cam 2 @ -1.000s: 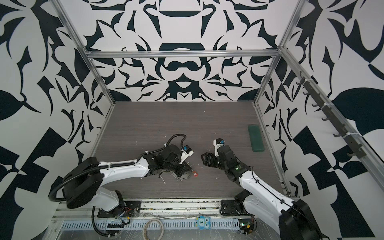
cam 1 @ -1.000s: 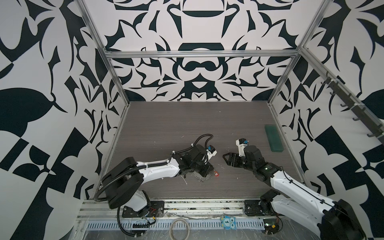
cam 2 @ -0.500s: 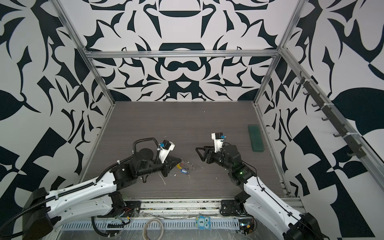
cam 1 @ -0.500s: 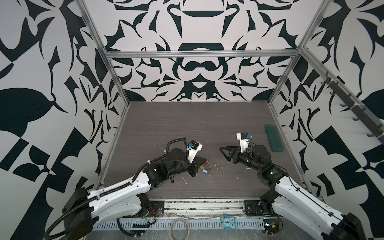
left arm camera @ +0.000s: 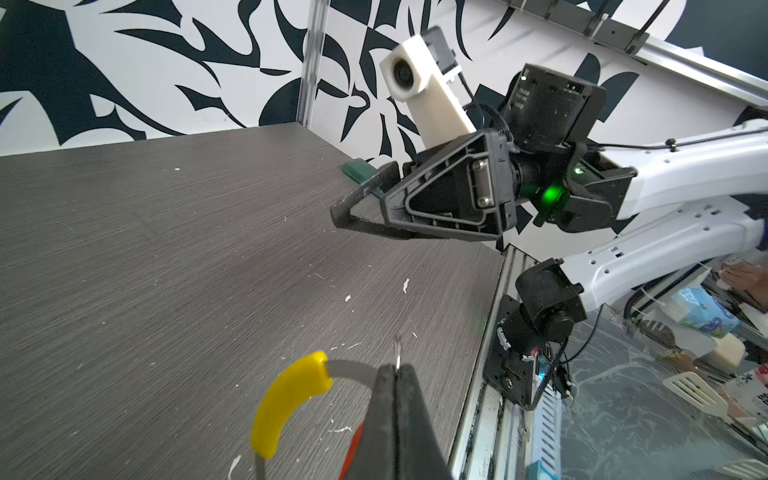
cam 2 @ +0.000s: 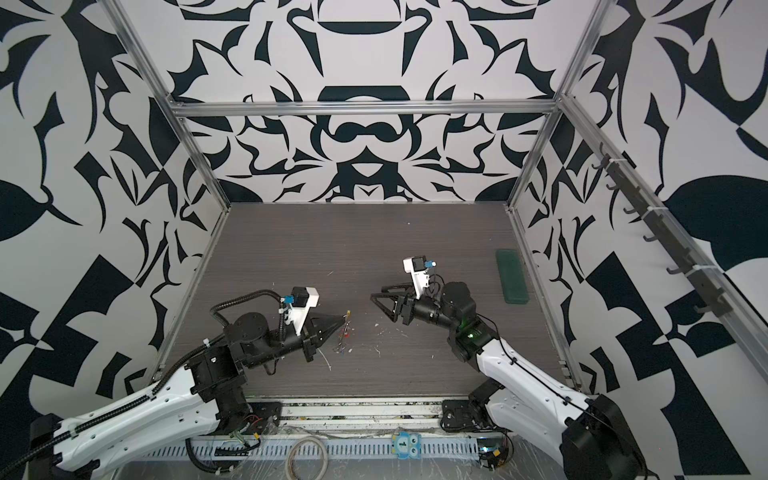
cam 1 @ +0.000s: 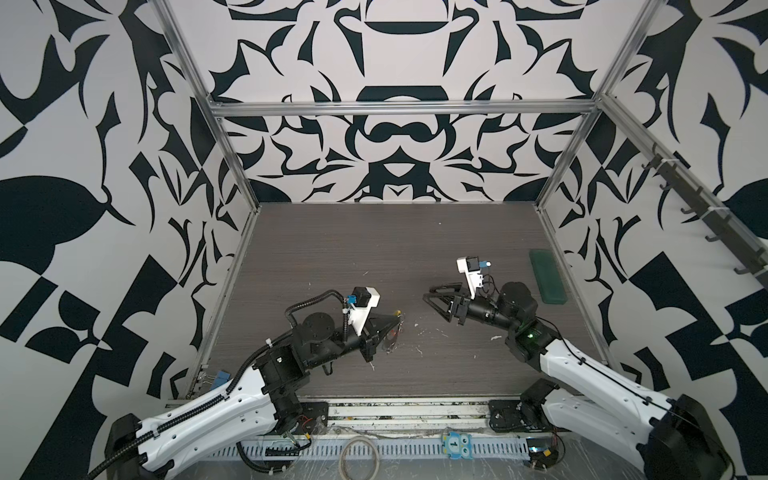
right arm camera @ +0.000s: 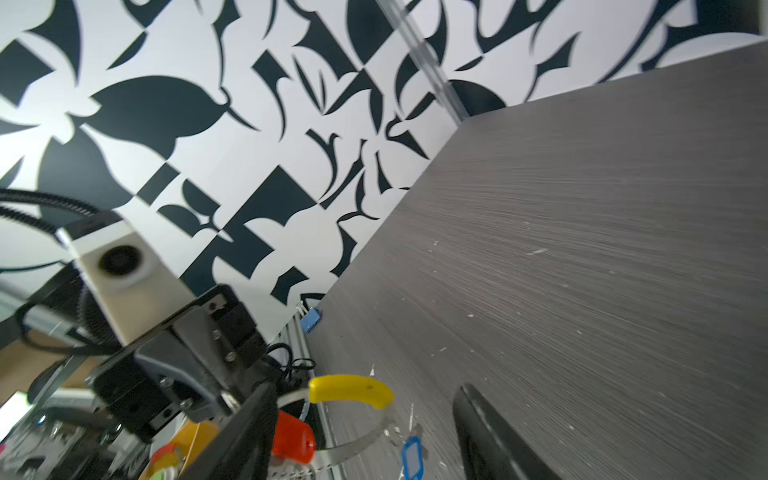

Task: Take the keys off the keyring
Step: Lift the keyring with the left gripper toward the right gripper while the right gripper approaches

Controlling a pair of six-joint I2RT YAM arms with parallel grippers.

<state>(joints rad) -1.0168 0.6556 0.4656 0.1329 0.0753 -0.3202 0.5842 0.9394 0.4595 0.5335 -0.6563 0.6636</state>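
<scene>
While my left claw (left arm camera: 397, 370) clamps the keyring (left arm camera: 286, 399), my right claw (cam 1: 429, 292) gapes, empty; next: pinch the blue key (right arm camera: 412, 457); slide it off.

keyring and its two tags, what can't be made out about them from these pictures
- keyring: left wrist view, lower loop cut by the bottom edge and hidden behind the left gripper.
- red key tag: left wrist view, only a sliver past the gripper finger.
- blue key tag: right wrist view, blurred, its attachment unclear.
- Both top views: tags too small to tell apart.
</scene>
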